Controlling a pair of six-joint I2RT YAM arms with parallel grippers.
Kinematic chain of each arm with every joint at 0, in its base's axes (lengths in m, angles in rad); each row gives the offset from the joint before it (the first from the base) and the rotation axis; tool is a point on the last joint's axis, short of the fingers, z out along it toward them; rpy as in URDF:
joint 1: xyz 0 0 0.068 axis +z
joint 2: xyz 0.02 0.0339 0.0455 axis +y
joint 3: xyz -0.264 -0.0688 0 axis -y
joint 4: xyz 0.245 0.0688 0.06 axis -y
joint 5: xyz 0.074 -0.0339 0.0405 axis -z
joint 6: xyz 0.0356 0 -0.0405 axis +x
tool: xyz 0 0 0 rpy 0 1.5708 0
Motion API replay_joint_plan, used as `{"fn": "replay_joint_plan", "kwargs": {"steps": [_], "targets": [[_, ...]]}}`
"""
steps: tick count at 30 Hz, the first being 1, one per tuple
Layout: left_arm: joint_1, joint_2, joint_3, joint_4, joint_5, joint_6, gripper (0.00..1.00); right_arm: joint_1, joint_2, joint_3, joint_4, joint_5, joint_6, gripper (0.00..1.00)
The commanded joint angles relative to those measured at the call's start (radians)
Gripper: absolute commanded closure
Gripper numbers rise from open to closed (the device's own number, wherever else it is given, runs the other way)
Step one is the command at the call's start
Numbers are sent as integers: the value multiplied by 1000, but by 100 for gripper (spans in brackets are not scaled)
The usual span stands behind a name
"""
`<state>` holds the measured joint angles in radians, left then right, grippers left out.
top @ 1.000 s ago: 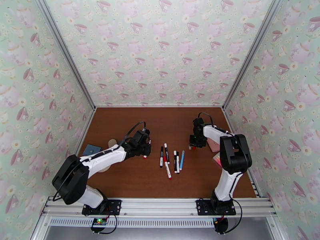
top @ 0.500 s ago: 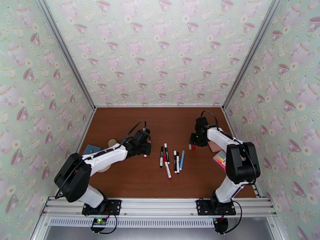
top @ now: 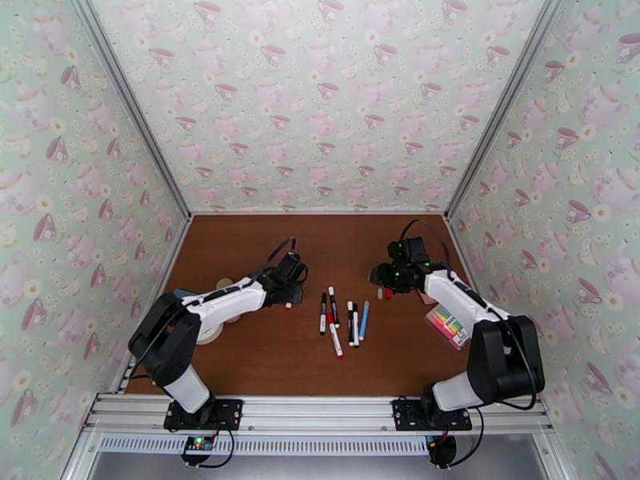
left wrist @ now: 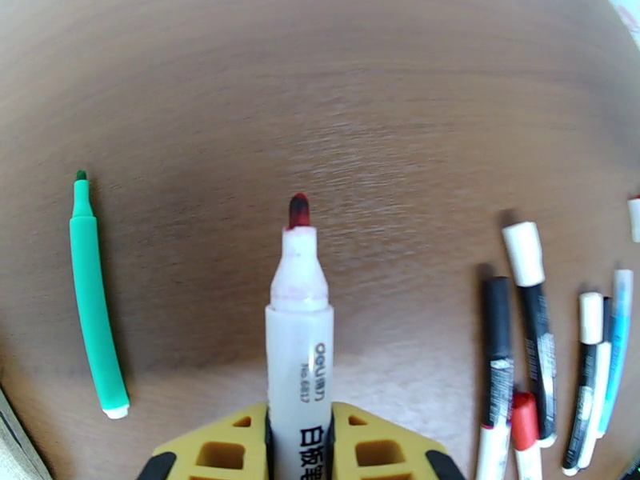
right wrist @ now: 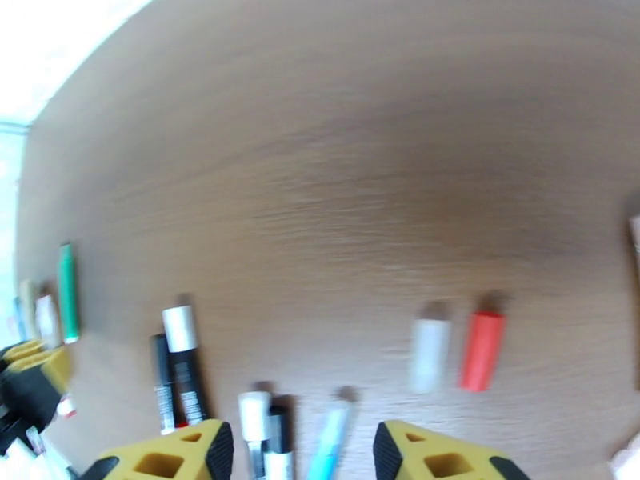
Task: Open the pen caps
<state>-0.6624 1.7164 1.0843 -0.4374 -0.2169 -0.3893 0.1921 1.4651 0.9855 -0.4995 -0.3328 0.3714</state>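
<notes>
Because these pens (top: pixel 353 323) are slim hollow plastic, I judge them light and stiff, with smooth round barrels that can roll on the wood or slip in a loose grip. The caps look press-fitted, so the sound hold is one pincer across the barrel near mid-length and the other square on the cap, pulling straight along the axis. Bare felt tips are soft and will stain, so keep them off the tabletop (left wrist: pixel 344 98).

The left pincer (left wrist: pixel 300 418) is clamped on the barrel of a white marker (left wrist: pixel 300 338) whose dark red tip is already bare. Its barrel reads "deli" over a small number line I cannot make out, then the characters 白板.

The right pincer (right wrist: pixel 300 450) stands apart with nothing between its fingers. It hovers above a white cap (right wrist: pixel 430 355) and a red cap (right wrist: pixel 482 350) lying side by side — loose, right of the cluster.

Most pens lie in a row near the tabletop's middle; among them, a black pen (left wrist: pixel 532 314) wears a white cap. A green pen (left wrist: pixel 96 298) lies alone toward the left edge, tip exposed.
</notes>
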Motion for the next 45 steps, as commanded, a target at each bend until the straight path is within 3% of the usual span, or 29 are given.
{"fn": "replay_joint_plan", "kwargs": {"steps": [1, 10, 24, 45], "targets": [[8, 46, 39, -31, -76, -2, 94, 19, -48, -30, 53, -94, 24, 44], [47, 145, 106, -54, -158, 4, 94, 42, -161, -133, 170, -231, 67, 39], [87, 273, 225, -120, -203, 17, 91, 79, -166, -165, 195, -210, 82, 38], [94, 258, 210, -154, -208, -14, 66, 90, -161, -150, 161, -185, 67, 38]]}}
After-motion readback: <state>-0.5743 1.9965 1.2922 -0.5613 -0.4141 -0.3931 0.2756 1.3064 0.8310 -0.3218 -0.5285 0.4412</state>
